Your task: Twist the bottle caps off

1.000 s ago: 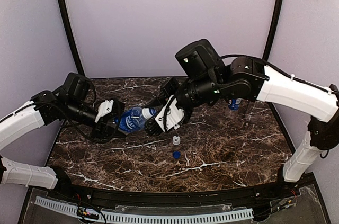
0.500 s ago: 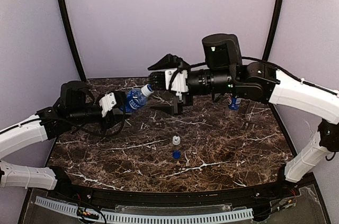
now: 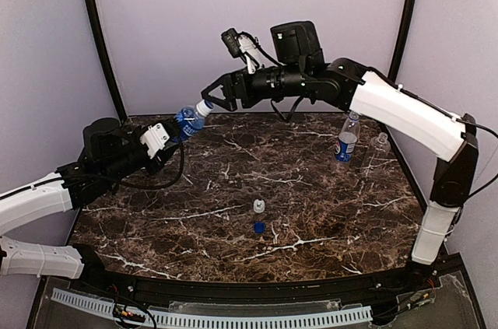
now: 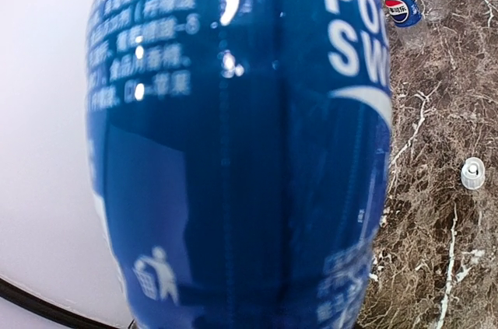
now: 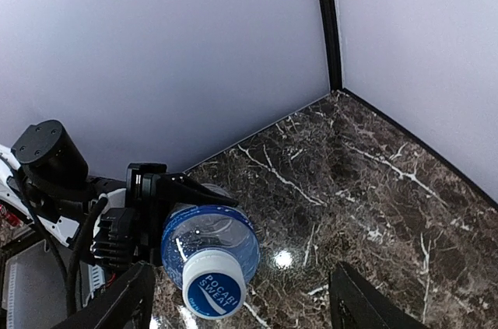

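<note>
A loose blue cap point(image 3: 259, 227) and white cap point(image 3: 258, 205) are lying on the table point(image 3: 342, 220). The left gripper point(image 3: 171, 136) is clamping the blue-labelled bottle point(image 3: 187, 118) aloft — the right gripper point(image 3: 212, 100) is gaping around its screwed-on cap point(image 5: 212, 294). The Pepsi bottle point(image 3: 346, 139) and unlabelled bottle point(image 3: 377, 154) are standing far right.

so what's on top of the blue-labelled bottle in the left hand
A round white plastic cap printed in blue sits on the neck of the clear blue-labelled plastic bottle. The right hand is open, fingers either side, not touching it. The cap hides the neck threads.
</note>
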Motion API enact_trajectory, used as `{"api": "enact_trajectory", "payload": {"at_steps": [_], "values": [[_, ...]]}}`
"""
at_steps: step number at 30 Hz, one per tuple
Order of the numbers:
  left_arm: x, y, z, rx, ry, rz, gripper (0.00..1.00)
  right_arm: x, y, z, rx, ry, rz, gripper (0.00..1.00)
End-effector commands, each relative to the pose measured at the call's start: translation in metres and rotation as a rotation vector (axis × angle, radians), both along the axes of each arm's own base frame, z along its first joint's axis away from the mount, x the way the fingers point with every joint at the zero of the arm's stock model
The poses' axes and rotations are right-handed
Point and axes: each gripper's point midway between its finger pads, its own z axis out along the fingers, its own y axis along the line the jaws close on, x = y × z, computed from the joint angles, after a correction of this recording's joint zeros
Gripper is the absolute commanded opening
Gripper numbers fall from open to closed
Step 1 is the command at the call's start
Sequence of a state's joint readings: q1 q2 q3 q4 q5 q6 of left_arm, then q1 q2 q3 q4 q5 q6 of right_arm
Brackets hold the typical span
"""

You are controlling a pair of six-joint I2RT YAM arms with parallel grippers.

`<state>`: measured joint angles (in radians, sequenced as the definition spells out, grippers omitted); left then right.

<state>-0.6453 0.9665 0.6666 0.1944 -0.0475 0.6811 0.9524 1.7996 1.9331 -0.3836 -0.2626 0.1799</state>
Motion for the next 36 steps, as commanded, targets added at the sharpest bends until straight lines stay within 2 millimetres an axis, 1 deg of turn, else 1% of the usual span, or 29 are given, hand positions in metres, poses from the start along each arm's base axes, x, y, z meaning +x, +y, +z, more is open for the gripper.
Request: {"api": "enact_trajectory", "payload": {"at_steps": [1, 4, 8, 11, 12, 16, 18, 20, 22, 23, 24, 25, 26, 27, 28, 29, 30, 31, 32, 33, 34, 36], "values": [[0.001, 0.001, 0.001, 0.003, -0.029, 0.008, 0.32, 0.002, 0.003, -0.01, -0.025, 0.177, -0.059, 0.75], [0.001, 0.0, 0.001, 0.01, -0.03, 0.003, 0.32, 0.001, 0.011, -0.021, -0.057, 0.214, -0.036, 0.71], [0.002, 0.0, 0.002, 0.014, -0.035, 0.003, 0.32, 0.001, 0.019, -0.033, -0.086, 0.243, -0.011, 0.61], [0.002, -0.001, 0.002, 0.019, -0.037, -0.002, 0.32, -0.001, 0.021, -0.034, -0.089, 0.241, 0.005, 0.45], [0.002, -0.001, 0.002, 0.018, -0.039, -0.003, 0.32, -0.001, 0.021, -0.035, -0.091, 0.241, 0.01, 0.42], [0.003, -0.002, 0.003, 0.021, -0.049, -0.001, 0.32, -0.005, 0.022, -0.038, -0.098, 0.254, 0.036, 0.37], [0.003, -0.002, 0.004, 0.019, -0.051, 0.001, 0.32, -0.007, 0.022, -0.041, -0.105, 0.258, 0.044, 0.31], [0.004, -0.002, 0.005, 0.016, -0.054, 0.001, 0.32, -0.009, 0.023, -0.042, -0.111, 0.259, 0.06, 0.2], [0.003, -0.002, 0.006, 0.013, -0.052, 0.0, 0.32, -0.016, 0.024, -0.041, -0.112, 0.251, 0.108, 0.05], [0.003, -0.002, 0.007, 0.006, -0.05, -0.002, 0.32, -0.022, 0.025, -0.038, -0.107, 0.241, 0.149, 0.0], [0.002, -0.003, 0.006, 0.006, -0.039, -0.008, 0.32, -0.032, 0.027, -0.033, -0.099, 0.222, 0.209, 0.0], [-0.001, -0.007, 0.008, -0.009, -0.027, -0.033, 0.31, -0.047, 0.028, -0.028, -0.093, 0.193, 0.281, 0.0], [-0.006, -0.01, 0.002, -0.003, 0.005, -0.061, 0.3, -0.059, 0.029, -0.024, -0.098, 0.141, 0.334, 0.0], [-0.015, -0.019, 0.004, -0.026, 0.028, -0.131, 0.29, -0.072, 0.029, -0.023, -0.114, 0.071, 0.39, 0.0], [-0.023, -0.022, -0.003, -0.022, 0.077, -0.17, 0.29, -0.085, 0.027, -0.023, -0.136, -0.008, 0.442, 0.0], [-0.039, -0.033, -0.008, -0.02, 0.135, -0.274, 0.28, -0.098, 0.025, -0.03, -0.172, -0.089, 0.495, 0.0], [-0.05, -0.038, -0.011, -0.026, 0.173, -0.334, 0.28, -0.112, 0.023, -0.037, -0.21, -0.2, 0.567, 0.0], [-0.07, -0.046, -0.015, -0.034, 0.239, -0.435, 0.28, -0.124, 0.02, -0.046, -0.246, -0.268, 0.619, 0.0], [-0.08, -0.049, -0.016, -0.044, 0.279, -0.484, 0.28, -0.134, 0.017, -0.055, -0.283, -0.342, 0.667, 0.0], [-0.095, -0.053, -0.017, -0.055, 0.334, -0.561, 0.28, -0.143, 0.014, -0.063, -0.318, -0.414, 0.711, 0.0], [-0.106, -0.057, -0.017, -0.072, 0.377, -0.617, 0.28, -0.148, 0.01, -0.073, -0.362, -0.482, 0.742, 0.0], [-0.12, -0.058, -0.02, -0.069, 0.435, -0.677, 0.28, -0.154, 0.002, -0.092, -0.456, -0.626, 0.794, 0.0]]}}
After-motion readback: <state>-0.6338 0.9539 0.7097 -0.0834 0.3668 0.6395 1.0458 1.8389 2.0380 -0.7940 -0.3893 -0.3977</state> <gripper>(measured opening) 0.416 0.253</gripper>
